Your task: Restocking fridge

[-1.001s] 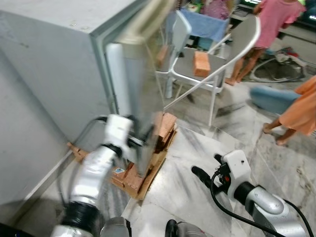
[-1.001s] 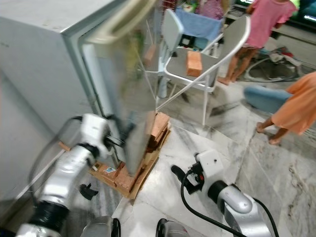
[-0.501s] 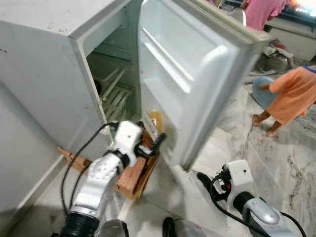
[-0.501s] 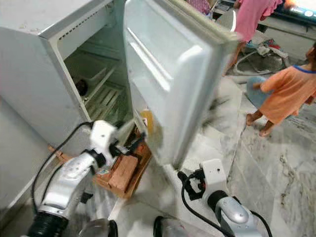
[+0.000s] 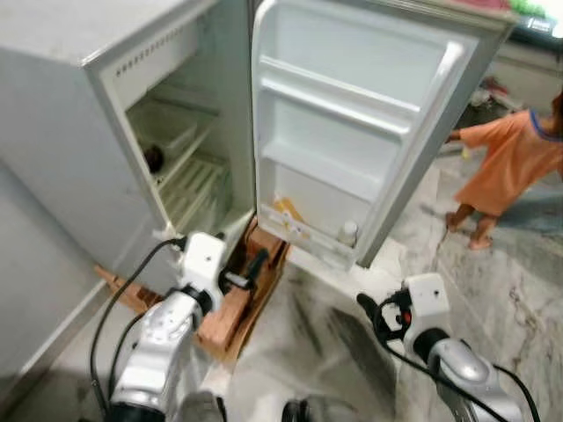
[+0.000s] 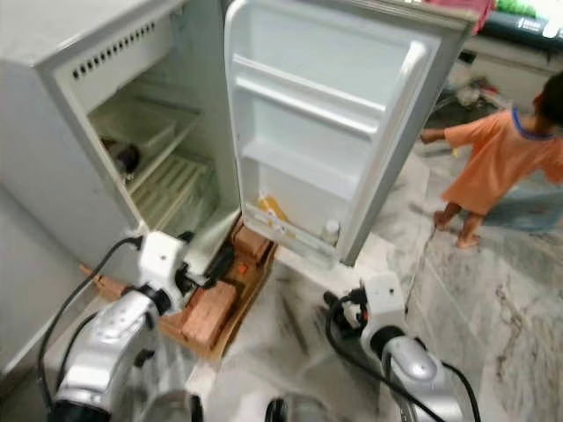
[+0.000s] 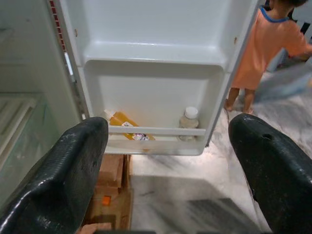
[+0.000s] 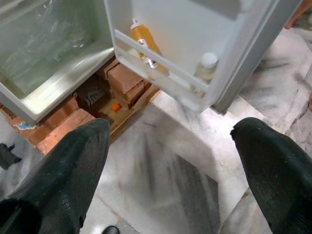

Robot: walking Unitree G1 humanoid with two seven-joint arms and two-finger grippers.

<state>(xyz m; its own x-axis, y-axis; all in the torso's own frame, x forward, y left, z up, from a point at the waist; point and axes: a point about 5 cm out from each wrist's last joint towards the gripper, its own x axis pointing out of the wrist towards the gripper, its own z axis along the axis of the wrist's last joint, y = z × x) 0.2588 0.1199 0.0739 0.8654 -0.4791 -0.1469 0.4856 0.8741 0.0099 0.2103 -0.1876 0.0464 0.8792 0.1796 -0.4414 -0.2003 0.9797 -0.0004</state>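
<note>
The grey fridge (image 5: 79, 167) stands open, its door (image 5: 352, 123) swung wide to the right. On the door's lowest shelf lie an orange bottle (image 7: 127, 126) and a small white-capped bottle (image 7: 189, 122). White wire shelves show inside the cabinet, with a dark round thing (image 5: 154, 158) on one of them. My left gripper (image 5: 255, 264) is low in front of the fridge's base, open and empty, pointing at the door shelf. My right gripper (image 5: 365, 306) hovers over the marble floor below the door, also open and empty.
The fridge rests on red bricks and a wooden board (image 5: 233, 303). A person in orange (image 5: 506, 167) stands just beyond the door's outer edge, on the right. Grey-veined marble floor (image 5: 325, 325) spreads in front. A grey wall runs along the left.
The fridge door has swung from half open to wide open. My left gripper has come away from the door. The person in orange has come nearer to the door.
</note>
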